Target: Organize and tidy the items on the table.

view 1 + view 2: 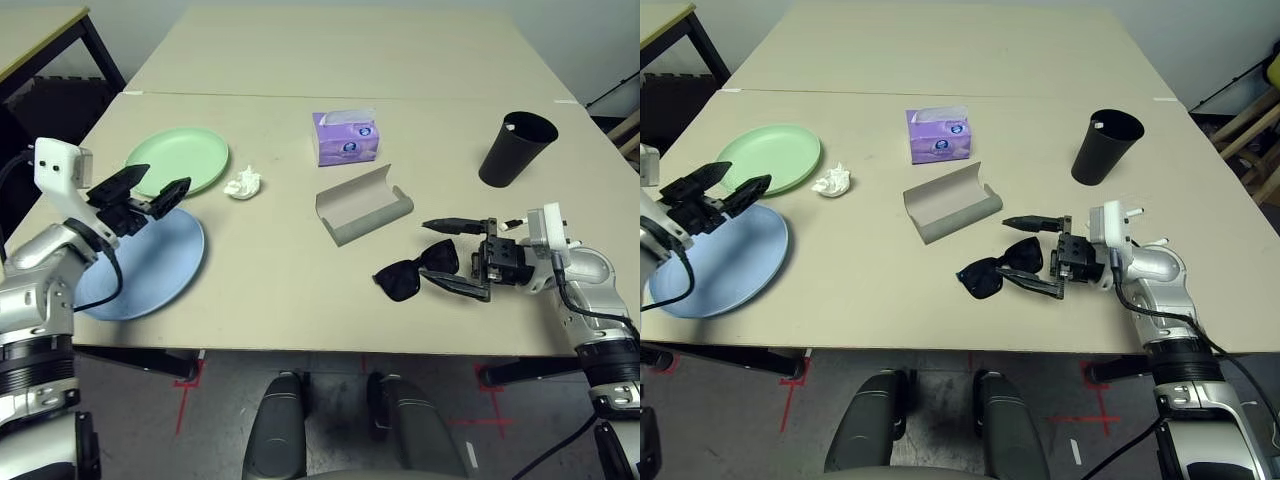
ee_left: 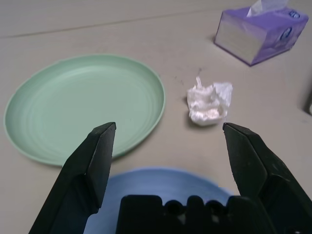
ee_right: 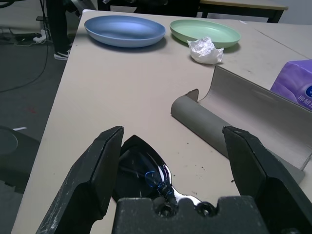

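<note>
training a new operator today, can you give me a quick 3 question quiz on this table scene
1. True or false: the glasses case lies open on the table.
2. Which item lies between the fingers of the open right gripper?
A. the tissue wad
B. the sunglasses
C. the black cup
3. Fill in: the open left gripper hovers over the near edge of the green plate and the far edge of the ____ plate.

Key:
1. True
2. B
3. Blue: the blue plate lies at the table's near edge, in front of the green one.
</note>
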### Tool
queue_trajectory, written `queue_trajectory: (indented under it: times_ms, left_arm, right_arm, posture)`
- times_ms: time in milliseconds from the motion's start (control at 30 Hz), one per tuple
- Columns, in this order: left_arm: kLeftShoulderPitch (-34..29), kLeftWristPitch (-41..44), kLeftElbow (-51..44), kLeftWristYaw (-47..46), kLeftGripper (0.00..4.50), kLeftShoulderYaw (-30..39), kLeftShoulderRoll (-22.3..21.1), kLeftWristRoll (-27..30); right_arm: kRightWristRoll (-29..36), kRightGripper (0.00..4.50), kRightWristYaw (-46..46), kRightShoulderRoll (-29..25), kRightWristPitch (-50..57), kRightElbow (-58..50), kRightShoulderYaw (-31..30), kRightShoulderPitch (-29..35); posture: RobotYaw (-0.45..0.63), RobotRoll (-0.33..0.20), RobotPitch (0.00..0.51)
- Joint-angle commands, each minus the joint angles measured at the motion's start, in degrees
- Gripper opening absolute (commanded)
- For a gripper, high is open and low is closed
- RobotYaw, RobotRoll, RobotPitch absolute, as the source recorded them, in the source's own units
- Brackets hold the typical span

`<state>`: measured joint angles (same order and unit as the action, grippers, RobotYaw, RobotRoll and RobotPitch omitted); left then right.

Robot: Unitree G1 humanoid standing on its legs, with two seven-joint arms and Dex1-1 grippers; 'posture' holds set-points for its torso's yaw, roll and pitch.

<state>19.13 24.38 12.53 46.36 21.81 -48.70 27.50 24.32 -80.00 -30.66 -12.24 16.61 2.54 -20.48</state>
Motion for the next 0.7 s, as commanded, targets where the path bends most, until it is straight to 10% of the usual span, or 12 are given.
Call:
queue_trajectory:
  times_ms: [33, 700]
  left_arm:
    - [-1.57, 3.04, 3.45, 1.67, 4.5, 1.41, -3.78, -0.62]
    - [-4.85, 15.52, 12.51, -6.33, 4.5, 7.72, -9.61, -1.99]
  right_arm:
    - [0.15, 4.46, 0.36, 0.02, 1.05, -2.08, -0.97, 0.3]
    - [0.18, 4.46, 3.14, -0.24, 4.92, -7.71, -1.98, 1.16]
  posture:
    - [0.2, 0.0, 0.147]
    - [0.2, 0.0, 0.151]
